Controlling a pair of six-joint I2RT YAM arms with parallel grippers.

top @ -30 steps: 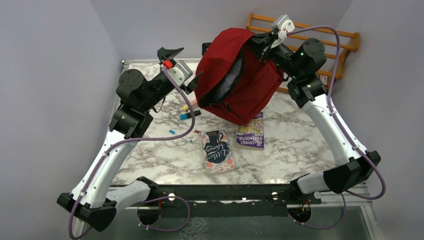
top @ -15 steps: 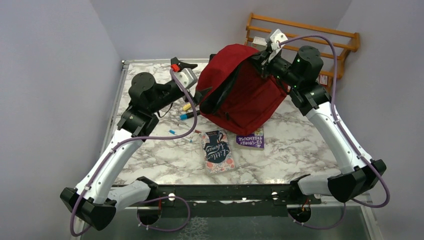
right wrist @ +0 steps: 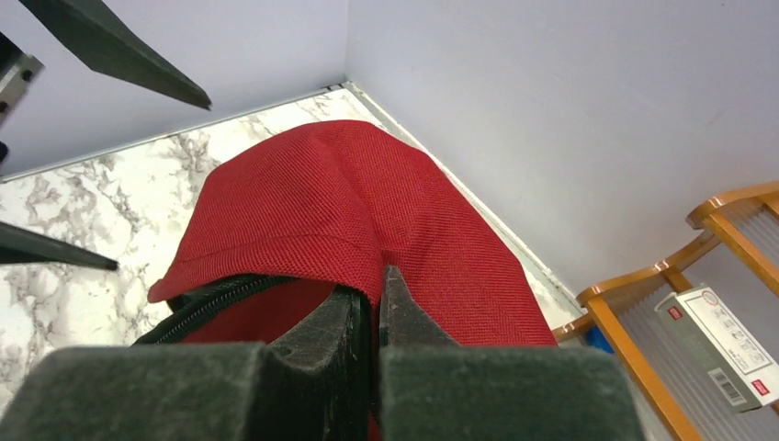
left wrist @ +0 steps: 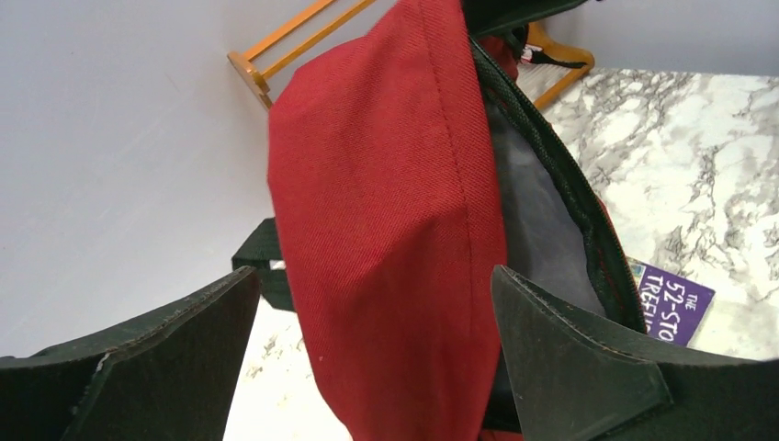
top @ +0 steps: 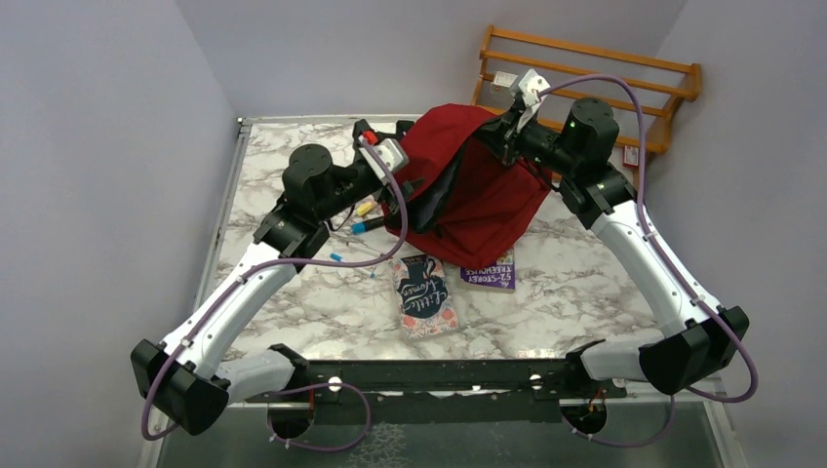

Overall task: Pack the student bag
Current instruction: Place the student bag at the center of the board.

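The student bag point(top: 488, 190), a dark-red backpack with black zippers and grey lining, hangs at the back middle of the table, its bottom resting on the marble. My right gripper point(top: 507, 132) is shut on its top red fabric point(right wrist: 367, 211), holding it up. My left gripper point(top: 408, 161) is open at the bag's left side. In the left wrist view the red flap point(left wrist: 386, 230) stands between my open fingers point(left wrist: 570, 358), with the grey lining point(left wrist: 537, 220) showing to the right of it.
A purple book point(top: 490, 273) lies half under the bag. A floral book point(top: 423, 294) lies in front. Several pens and markers point(top: 366, 225) lie at the bag's left. A wooden rack point(top: 595, 68) with a white box point(right wrist: 721, 344) stands behind the table.
The right gripper has lowered the bag toward the table and moved it slightly to the front. The left arm has swung right, its open fingers now around the bag's front flap.
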